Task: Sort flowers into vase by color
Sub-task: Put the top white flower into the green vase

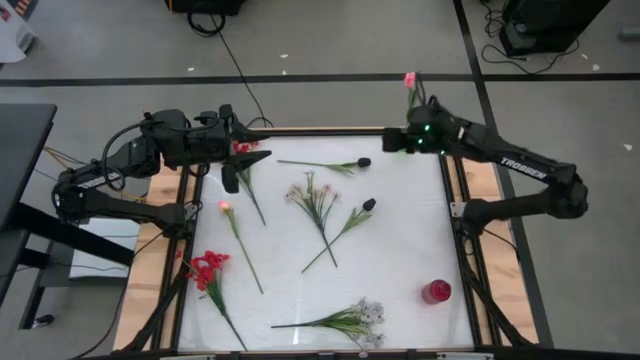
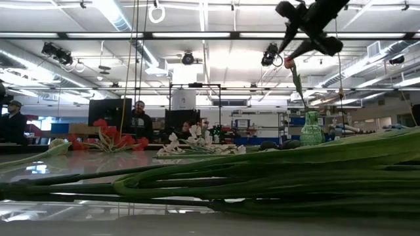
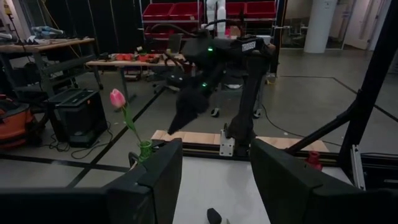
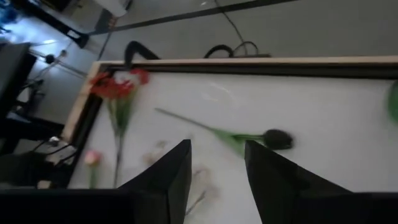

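Flowers lie scattered across the table [image 1: 400, 250]: red clusters [image 1: 207, 268], white sprays [image 1: 365, 318], two dark buds [image 1: 364, 161]. One pink tulip [image 1: 410, 80] already stands in the green vase [image 2: 312, 129] at the far right corner. Right gripper [image 1: 392, 140] hovers beside it, fingers apart and empty. Left gripper [image 1: 255, 152] waits open at the far left. Stems look light and bendy; mid-stem is probably the safest hold.

Left gripper [image 1: 243, 158] hides part of a red flower [image 1: 243, 148]; white spray [image 1: 368, 318] blooms too small to distinguish.
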Robot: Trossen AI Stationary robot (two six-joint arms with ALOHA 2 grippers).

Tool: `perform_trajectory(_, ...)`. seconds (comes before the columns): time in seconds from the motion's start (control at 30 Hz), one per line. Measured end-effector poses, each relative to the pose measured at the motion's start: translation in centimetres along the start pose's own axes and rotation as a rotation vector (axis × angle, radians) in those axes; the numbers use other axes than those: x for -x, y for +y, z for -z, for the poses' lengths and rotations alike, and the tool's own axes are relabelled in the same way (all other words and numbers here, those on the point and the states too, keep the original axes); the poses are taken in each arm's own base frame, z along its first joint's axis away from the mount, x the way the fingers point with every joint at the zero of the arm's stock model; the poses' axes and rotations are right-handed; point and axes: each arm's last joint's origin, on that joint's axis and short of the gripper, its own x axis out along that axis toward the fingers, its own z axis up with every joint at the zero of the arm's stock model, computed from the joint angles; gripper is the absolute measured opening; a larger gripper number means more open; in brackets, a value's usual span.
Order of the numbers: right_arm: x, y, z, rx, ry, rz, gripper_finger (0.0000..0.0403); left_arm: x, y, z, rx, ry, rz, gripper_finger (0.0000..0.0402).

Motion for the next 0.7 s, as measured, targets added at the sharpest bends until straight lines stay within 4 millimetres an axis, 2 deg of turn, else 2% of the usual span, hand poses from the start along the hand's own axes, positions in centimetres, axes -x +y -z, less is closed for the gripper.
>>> perform_trajectory(0.13, -1.0, 2.6, 2.0, 0.029, -0.027, -0.059, 0.0152, 0.0, 0.0, 0.0, 0.0, 0.0, 0.0, 0.0194)
perform_trajectory(0.27, -2.9, 4.8, 4.5, 0.045, -0.012, -0.085, 0.0151, 0.0, 0.0, 0.0, 0.0, 0.0, 0.0, 0.0194)
perform_trajectory(0.5, -6.4, 7.6, 8.6, 0.033, 0.068, -0.139, 0.0151, 0.0, 0.0, 0.0, 0.0, 0.0, 0.0, 0.0194)
perform_trajectory(0.7, -9.8, 9.2, 12.3, 0.121, 0.195, -0.228, 0.0151, 0.0, 0.0, 0.0, 0.0, 0.0, 0.0, 0.0194)
